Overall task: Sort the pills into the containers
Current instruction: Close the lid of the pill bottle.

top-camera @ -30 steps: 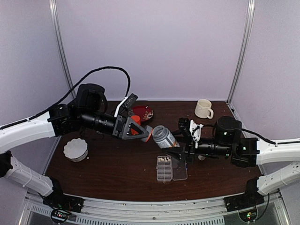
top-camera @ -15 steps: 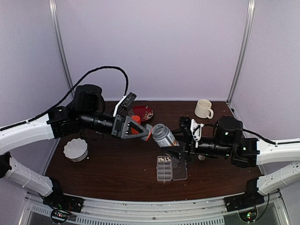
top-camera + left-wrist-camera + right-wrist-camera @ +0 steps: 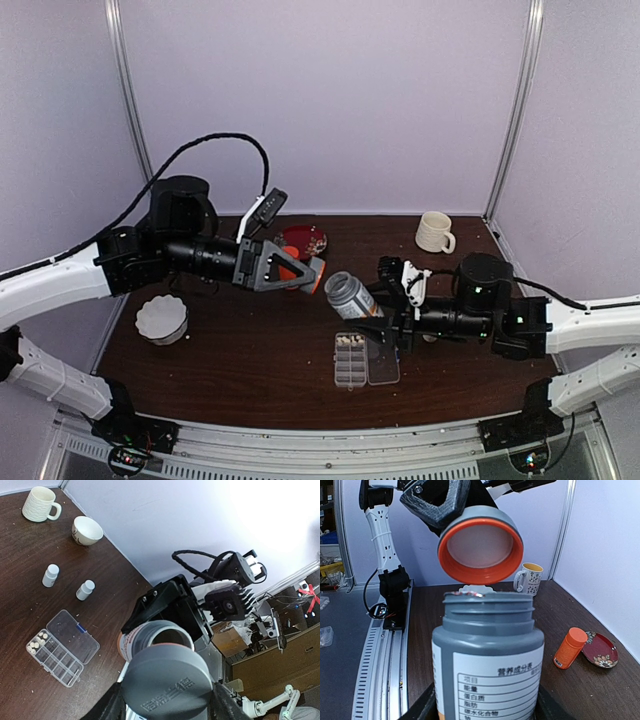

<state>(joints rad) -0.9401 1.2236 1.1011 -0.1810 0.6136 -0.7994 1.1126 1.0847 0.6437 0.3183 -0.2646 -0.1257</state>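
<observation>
One grey cap with an orange inner rim is gripped by the left gripper, whose fingers are closed on its sides, and it is held in the air. One open grey bottle is clamped in the right gripper and is held tilted above the surface, its mouth just below and apart from the cap.

One clear organiser box is seen lying on the surface with its lid folded open beside it. The pills are gathered in two side-by-side compartments at one end; an exact count cannot be made, and the other containers appear bare.

Two small white bottles are stood upright near the box. One orange bottle, one red plate, one cream mug and two bowls, a plain one and a ruffled white one, are also counted.
</observation>
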